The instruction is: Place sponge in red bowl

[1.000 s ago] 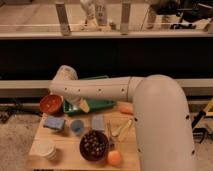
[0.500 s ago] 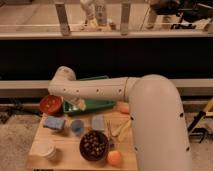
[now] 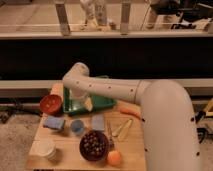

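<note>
The sponge [image 3: 54,123] lies flat on the wooden table [image 3: 65,162] near its left edge, just in front of the red bowl [image 3: 51,103], and nothing holds it. The bowl itself looks empty. The arm comes in from the right and bends downwards at the far side of the table, so the gripper [image 3: 81,101] hangs low over the left part of the green tray [image 3: 104,103], just beside the bowl - whether it is open or closed I cannot tell, because the arm covers it. I judge that the step in hand is the reach for the sponge, so the task is only at its beginning. To do it well, the gripper should travel towards the camera and a little to the left, passing over the bowl high enough not to push it. It should then descend straight onto the middle of the sponge and take it across the shorter side. The small blue cup [image 3: 77,126] stands close on the right of the sponge, so the approach needs to stay on the sponge's own footprint. The block looks soft - a firm squeeze is better than a light one, and the way to the bowl afterwards is short.
</note>
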You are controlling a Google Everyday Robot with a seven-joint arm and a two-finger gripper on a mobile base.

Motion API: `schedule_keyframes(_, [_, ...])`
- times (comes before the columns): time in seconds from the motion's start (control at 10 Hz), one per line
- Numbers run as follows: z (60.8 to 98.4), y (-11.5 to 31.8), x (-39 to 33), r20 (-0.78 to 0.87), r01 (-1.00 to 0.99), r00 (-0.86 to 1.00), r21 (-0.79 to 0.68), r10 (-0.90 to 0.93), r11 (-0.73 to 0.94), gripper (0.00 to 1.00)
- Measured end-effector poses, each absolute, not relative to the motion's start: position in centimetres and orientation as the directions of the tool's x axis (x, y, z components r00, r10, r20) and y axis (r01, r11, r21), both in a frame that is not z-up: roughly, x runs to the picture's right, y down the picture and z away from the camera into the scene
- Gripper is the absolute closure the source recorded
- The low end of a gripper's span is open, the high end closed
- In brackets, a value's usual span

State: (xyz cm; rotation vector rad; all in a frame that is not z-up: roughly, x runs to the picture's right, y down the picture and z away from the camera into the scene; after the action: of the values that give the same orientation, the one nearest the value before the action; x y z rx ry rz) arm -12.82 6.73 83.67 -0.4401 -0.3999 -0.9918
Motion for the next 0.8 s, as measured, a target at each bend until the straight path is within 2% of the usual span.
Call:
schedule_keyframes(0.5, [82.1, 7.1, -14.7, 0.688, 0.921, 0.228, 0.077, -0.688, 0.382, 0.20])
schedule_keyframes(0.8, [79.4, 7.2, -17.8, 0.689, 0.919, 0.116, 0.198, -0.715, 0.341, 0.20])
